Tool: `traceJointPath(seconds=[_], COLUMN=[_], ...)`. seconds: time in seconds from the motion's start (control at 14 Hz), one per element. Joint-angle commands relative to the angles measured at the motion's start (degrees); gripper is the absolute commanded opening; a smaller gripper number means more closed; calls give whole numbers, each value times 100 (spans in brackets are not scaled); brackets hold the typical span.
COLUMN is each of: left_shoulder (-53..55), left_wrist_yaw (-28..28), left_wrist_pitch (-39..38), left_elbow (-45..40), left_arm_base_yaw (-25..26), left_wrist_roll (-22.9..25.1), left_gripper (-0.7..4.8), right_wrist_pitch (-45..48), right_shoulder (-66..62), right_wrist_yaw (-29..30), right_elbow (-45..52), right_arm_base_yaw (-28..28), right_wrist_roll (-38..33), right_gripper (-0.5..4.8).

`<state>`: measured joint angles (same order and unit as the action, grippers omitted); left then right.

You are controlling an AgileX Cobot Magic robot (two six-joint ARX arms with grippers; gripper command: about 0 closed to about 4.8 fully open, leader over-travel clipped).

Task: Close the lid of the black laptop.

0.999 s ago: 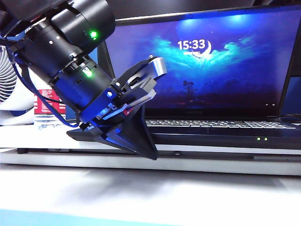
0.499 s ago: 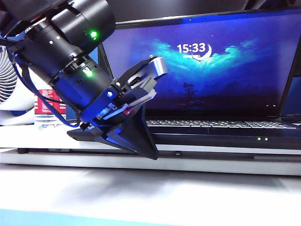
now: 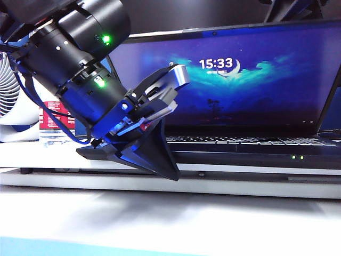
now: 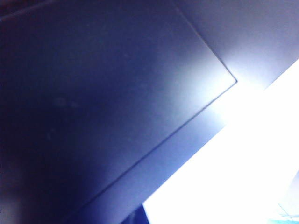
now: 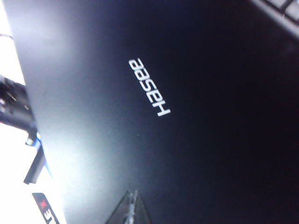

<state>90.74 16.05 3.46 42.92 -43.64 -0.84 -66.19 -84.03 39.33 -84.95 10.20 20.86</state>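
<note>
black and lit blue, the lid [image 3: 229, 74] of the black laptop [image 3: 250, 152] stands open, tipped a little forward over the keys, showing 15:33 on its screen. my right wrist view looks close onto its dark outer shell [image 5: 154, 121] with the white hasee logo [image 5: 149, 87]; i cannot tell whether my right gripper is open or closed. my left gripper [image 3: 160, 106] hangs before the laptop's left front corner, fingers closed and holding nothing, above the white desk [image 3: 170, 218].
</note>
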Motion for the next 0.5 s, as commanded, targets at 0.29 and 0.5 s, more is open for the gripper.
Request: traceJointPath(seconds=[0.29,0.5], left_shoulder=[90,87], left_wrist_yaw=[455,1617], left_wrist_pitch=[-13,-109], left_elbow=[-11,-11], left_arm_base_yaw=[61,59], left_wrist_roll=[-109,70], left_gripper=[-5,-5], right_wrist_pitch=[-424,-424], right_shoulder=[33,33], right_wrist_yaw=[-234,-216], right_elbow=[7,7], right_arm_base_yaw=[59,59], right_wrist_roll=[24,22], right_gripper=[-1,-1])
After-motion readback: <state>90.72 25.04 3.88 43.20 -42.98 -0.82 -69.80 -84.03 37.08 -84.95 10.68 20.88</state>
